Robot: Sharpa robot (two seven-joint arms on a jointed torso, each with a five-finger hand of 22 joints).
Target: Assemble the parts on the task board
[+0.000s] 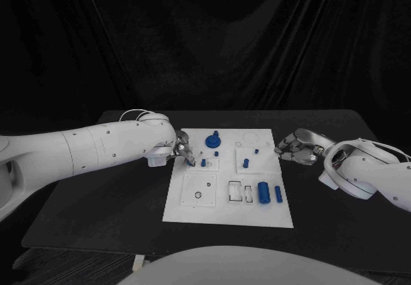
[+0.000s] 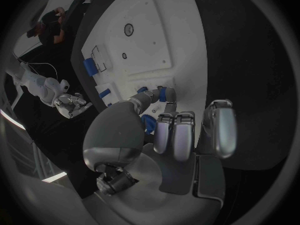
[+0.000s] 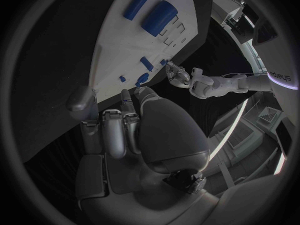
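Near edge: table (image 1: pixel 103 208) carries the task board (image 1: pixel 227 215), a white plate lying lengthwise away from the robot
Loose parts: thick blue cylinder (image 1: pixel 264 193) and thin blue pin (image 1: pixel 278 192) lie flat side by side on the board's near right part, long axes running along the board's length, pointing away from the robot
Seated parts: blue knobbed piece (image 1: pixel 212 141) stands upright at the far end; four short blue pegs (image 1: pixel 246 162) appear to stand in the middle area
Open spots: square plate with holes (image 1: pixel 201 189) and rectangular slots (image 1: pixel 240 191) look unfilled
Left hand: left hand (image 1: pixel 183 151) is at the board's left edge, thumb and a finger closed on a small blue part (image 2: pixel 164 93); the other fingers (image 2: pixel 176 135) are curled together beside it
Held part: short and stubby, clear above the board; which way it points I cannot tell
Right hand: right hand (image 1: pixel 296 148) hangs just off the board's right edge, fingers curled in, nothing in it
Progress: my judgement is partway, with several pieces placed, one being set, and the two lying parts left to fit
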